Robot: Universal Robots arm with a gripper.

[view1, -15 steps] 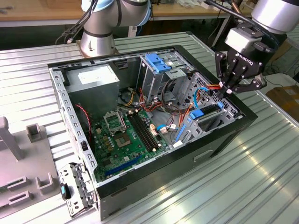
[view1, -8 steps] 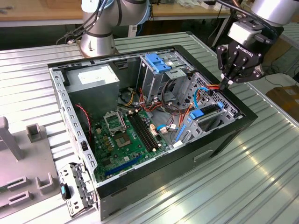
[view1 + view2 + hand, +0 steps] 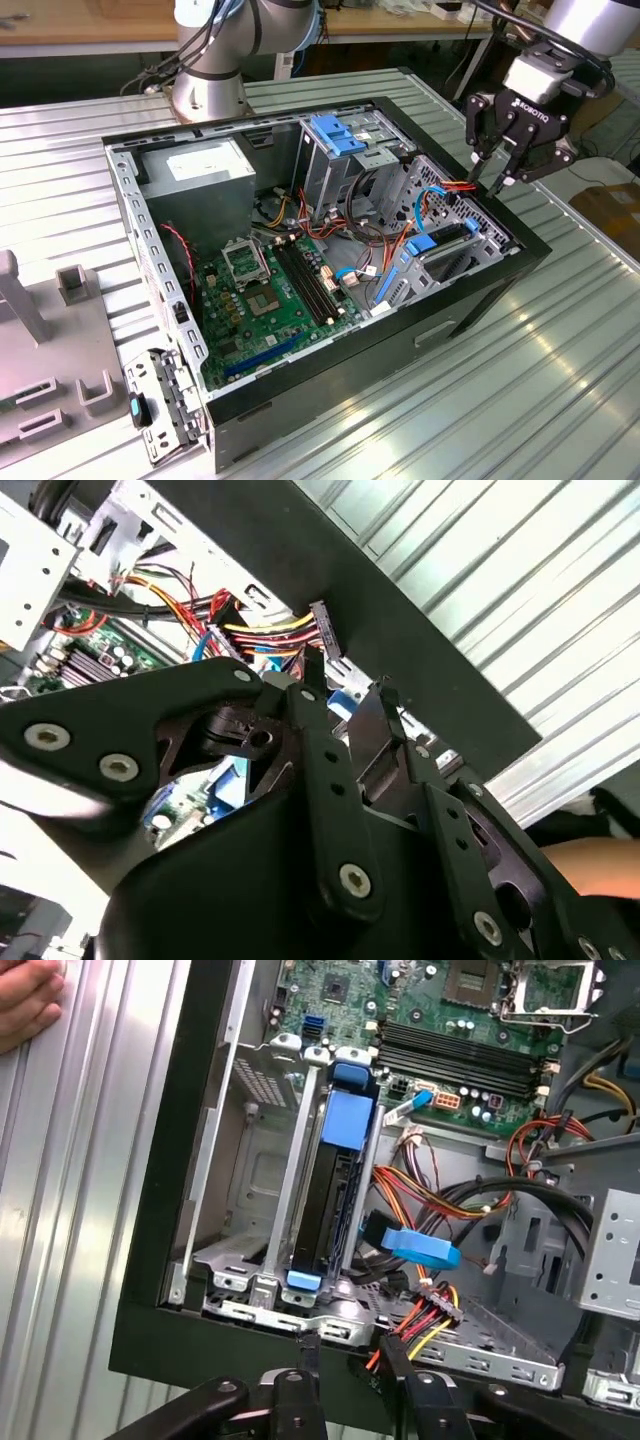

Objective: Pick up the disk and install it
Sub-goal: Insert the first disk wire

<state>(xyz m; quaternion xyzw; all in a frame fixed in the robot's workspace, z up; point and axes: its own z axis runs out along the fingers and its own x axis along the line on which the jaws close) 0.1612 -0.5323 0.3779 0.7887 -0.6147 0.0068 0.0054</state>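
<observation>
First wrist view shows the disk (image 3: 335, 1190) seated in its bay (image 3: 255, 1180); tool (image 3: 350, 1345) apart, empty.

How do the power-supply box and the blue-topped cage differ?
The power-supply box is a closed grey block with a white label; the cage is open-sided bare metal with a blue top. The box fills the case corner at the exterior view's left; the cage stands further right. Both sit against the far wall.

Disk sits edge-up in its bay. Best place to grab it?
Probably the blue end tabs of the disk, coming straight down through the case's open side: metal bay walls cover its broad faces, leaving just the narrow edge and tabs exposed.
</observation>
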